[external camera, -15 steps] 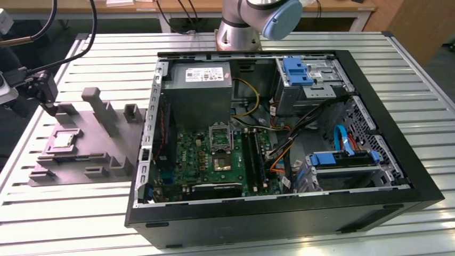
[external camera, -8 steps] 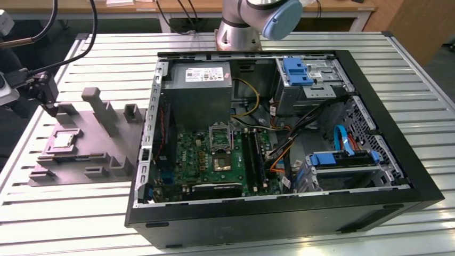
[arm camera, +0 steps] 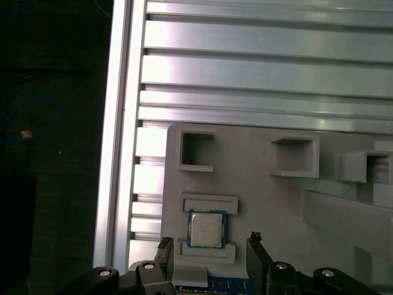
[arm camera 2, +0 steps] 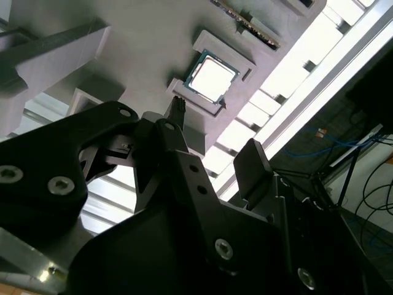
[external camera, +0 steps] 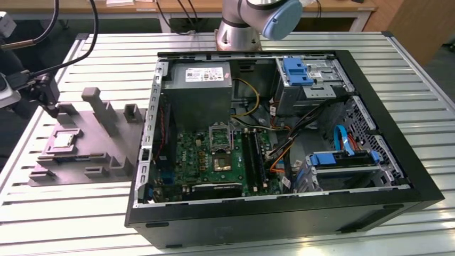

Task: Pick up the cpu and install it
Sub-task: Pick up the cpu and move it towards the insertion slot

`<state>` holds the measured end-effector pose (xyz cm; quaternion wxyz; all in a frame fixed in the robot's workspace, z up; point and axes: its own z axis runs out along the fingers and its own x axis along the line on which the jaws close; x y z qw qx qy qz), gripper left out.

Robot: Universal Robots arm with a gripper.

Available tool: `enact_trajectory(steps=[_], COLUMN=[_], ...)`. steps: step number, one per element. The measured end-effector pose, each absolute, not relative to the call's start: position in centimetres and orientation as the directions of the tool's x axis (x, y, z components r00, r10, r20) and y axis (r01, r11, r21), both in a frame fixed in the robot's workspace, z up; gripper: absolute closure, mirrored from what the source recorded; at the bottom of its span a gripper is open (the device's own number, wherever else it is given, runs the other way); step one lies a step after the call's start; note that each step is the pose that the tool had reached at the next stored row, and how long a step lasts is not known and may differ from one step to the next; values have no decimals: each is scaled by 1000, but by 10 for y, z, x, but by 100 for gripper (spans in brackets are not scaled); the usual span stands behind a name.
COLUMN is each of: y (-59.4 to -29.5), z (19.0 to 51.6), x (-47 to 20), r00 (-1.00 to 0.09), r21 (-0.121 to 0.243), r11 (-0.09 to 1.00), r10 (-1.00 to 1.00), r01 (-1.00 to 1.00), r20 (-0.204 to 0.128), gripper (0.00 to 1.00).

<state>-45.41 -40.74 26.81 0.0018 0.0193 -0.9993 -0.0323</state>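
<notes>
In the exterior view, an open case point(external camera: 284, 218) lies on a slatted tabletop point(external camera: 85, 213) with its green board point(external camera: 202, 160) facing up and the arm point(external camera: 249, 21) behind it. To the exterior view's left of the case is a grey holder point(external camera: 106, 154). The cpu point(external camera: 63, 140) lies flat in a square seat on the holder, well apart from the case. The dark fingers point(external camera: 50, 104) hang over the far part of the holder, near the cpu; from this angle I cannot tell how far apart they are.

In the second wrist view, the cpu point(arm camera 2: 212, 77) shows its silvery top inside the seat's raised frame on the holder point(arm camera 2: 141, 49). Two black fingers point(arm camera 2: 175, 126) reach toward it, spread wide with nothing between them. Bright slats of the tabletop point(arm camera 2: 288, 80) run beside the holder.

In the first wrist view, the cpu point(arm camera: 207, 228) lies between two low ridges of the holder point(arm camera: 264, 203). One of the fingers point(arm camera: 258, 252) stands to each side of it, the gap between them wider than the chip. Neither touches it.
</notes>
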Motion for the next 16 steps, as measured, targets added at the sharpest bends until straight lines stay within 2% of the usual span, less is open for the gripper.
enact_trajectory(steps=[16], y=[-407], z=[260], x=[-454], r00=[-1000], r21=[65], r11=[998], r10=[-12], r01=[-12], r20=[2], gripper=[41])
